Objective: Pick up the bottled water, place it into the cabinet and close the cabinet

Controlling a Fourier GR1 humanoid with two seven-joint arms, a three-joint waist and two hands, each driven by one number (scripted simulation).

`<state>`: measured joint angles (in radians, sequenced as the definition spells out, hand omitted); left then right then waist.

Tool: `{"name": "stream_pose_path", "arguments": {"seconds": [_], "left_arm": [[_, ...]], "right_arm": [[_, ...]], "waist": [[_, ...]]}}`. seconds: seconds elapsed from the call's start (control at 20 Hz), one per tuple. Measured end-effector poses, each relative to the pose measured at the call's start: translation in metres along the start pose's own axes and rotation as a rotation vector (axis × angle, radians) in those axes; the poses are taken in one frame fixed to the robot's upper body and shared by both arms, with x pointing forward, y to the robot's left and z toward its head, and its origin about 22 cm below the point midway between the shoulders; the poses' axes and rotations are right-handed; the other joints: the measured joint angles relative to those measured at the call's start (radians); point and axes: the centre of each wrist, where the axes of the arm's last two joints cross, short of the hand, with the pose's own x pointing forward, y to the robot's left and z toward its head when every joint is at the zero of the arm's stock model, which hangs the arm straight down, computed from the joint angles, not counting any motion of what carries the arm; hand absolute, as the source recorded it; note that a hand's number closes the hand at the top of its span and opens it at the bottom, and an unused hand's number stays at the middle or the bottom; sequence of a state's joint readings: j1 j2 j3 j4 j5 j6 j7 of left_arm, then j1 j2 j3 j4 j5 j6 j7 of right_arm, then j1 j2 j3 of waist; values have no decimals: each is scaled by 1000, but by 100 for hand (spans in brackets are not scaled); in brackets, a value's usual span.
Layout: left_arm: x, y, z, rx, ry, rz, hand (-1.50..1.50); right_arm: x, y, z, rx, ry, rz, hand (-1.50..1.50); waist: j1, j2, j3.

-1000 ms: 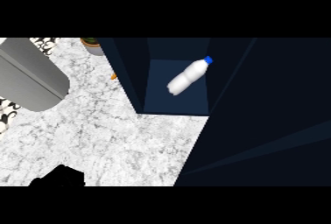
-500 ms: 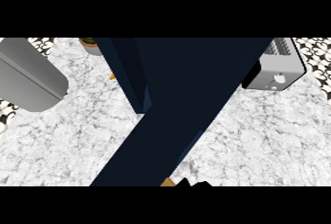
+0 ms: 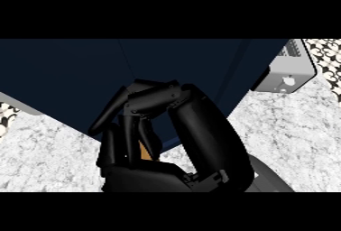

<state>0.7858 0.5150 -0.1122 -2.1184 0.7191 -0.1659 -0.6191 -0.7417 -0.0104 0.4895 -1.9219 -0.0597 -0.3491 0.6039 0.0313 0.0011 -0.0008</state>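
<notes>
Head view: the one camera I have, and about a quarter of it is taken up by my right hand (image 3: 166,149), which rises from the near edge at the middle of the scene. A grey forearm (image 3: 269,178) shows just behind it at the near right. The fingers (image 3: 149,101) are curled over at the top, bent toward the left, and they are closed around the cabinet's tan handle. A small tan sliver (image 3: 148,152) of it shows through the gap between the fingers.

Behind the hand, the dark blue cabinet (image 3: 73,76) fills the far half of the view from the left edge to well past the middle. Its panels meet in faint seams, and the curled fingers lie over its lower edge. I cannot tell whether they touch that edge.

The bottle does not show. The blue panels cover whatever is inside the cabinet, so I cannot place it.

At the far right a grey appliance (image 3: 291,72) stands on the marble counter (image 3: 293,135), partly tucked behind the cabinet. The counter also shows at the near left, below the cabinet's slanted lower edge.
</notes>
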Motion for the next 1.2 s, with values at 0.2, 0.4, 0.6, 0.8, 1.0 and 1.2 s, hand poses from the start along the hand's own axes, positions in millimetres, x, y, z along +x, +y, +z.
{"name": "stream_pose_path", "arguments": {"seconds": [0.2,0.4,0.6,0.8,1.0,1.2], "left_arm": [[4,9,9,6,-3,3,150],[6,23,7,12,-6,-3,150],[6,25,10,12,1,-6,150],[10,30,10,2,0,2,150],[13,29,7,-11,-1,6,150],[16,29,1,-28,-4,9,150]], "right_arm": [[-14,-17,-28,-12,24,10,150],[-31,-33,-53,-16,58,20,150],[-48,-46,-77,-22,93,32,150],[-62,-49,-88,7,75,40,150],[-72,-49,-95,37,59,47,150],[-78,-50,-101,53,40,61,150]], "waist": [[-2,0,0],[-7,1,1],[-6,-2,2],[0,-21,3],[13,-32,0],[20,-37,-5]]}}
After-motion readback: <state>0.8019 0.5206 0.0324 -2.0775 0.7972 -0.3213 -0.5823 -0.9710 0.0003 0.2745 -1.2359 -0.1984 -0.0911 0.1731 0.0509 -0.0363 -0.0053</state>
